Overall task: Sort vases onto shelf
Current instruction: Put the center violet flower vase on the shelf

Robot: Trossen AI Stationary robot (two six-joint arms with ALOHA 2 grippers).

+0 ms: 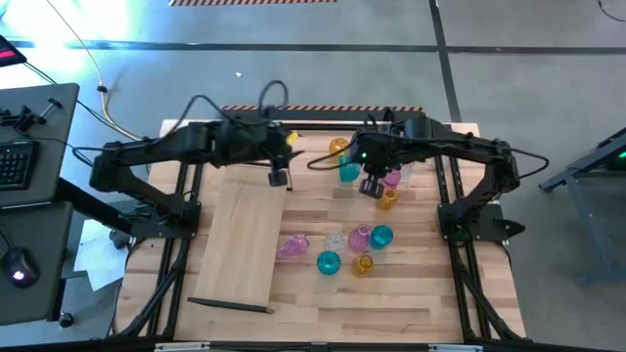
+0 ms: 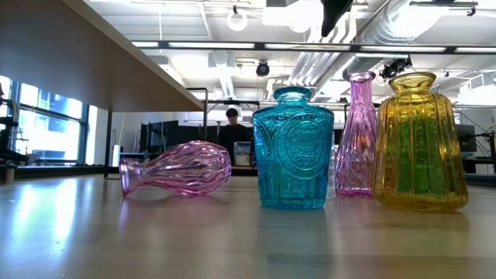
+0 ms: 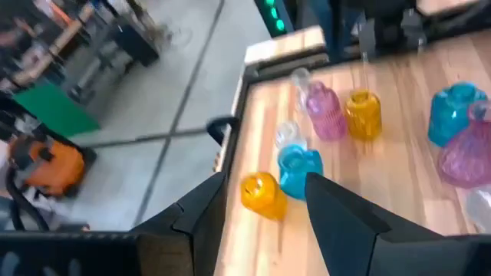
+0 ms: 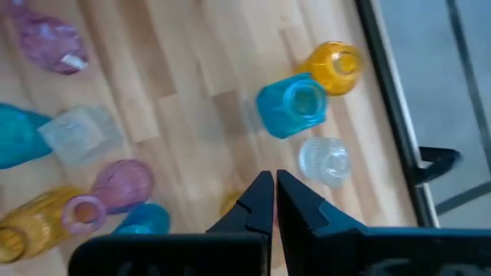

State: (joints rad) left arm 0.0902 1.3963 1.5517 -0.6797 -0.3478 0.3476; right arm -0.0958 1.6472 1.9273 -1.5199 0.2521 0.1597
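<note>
Several small glass vases stand on the table in two groups. The far group holds an amber vase (image 1: 338, 147), a teal vase (image 1: 348, 172), a pink vase (image 1: 392, 178) and another amber one (image 1: 387, 198). The near group includes a pink vase (image 2: 178, 170) lying on its side. The shelf (image 1: 240, 235), a light-wood board, lies flat at the left. My left gripper (image 1: 279, 178) hangs open above the shelf's far right corner, with nothing between its fingers (image 3: 265, 207). My right gripper (image 1: 372, 188) hovers shut above the far group (image 4: 272, 192).
In the near group, a teal vase (image 2: 293, 147), a tall pink one (image 2: 355, 136) and an amber one (image 2: 420, 143) stand upright near the table's front. A dark rail (image 1: 230, 306) marks the shelf's near end. Bare wood lies between the two groups.
</note>
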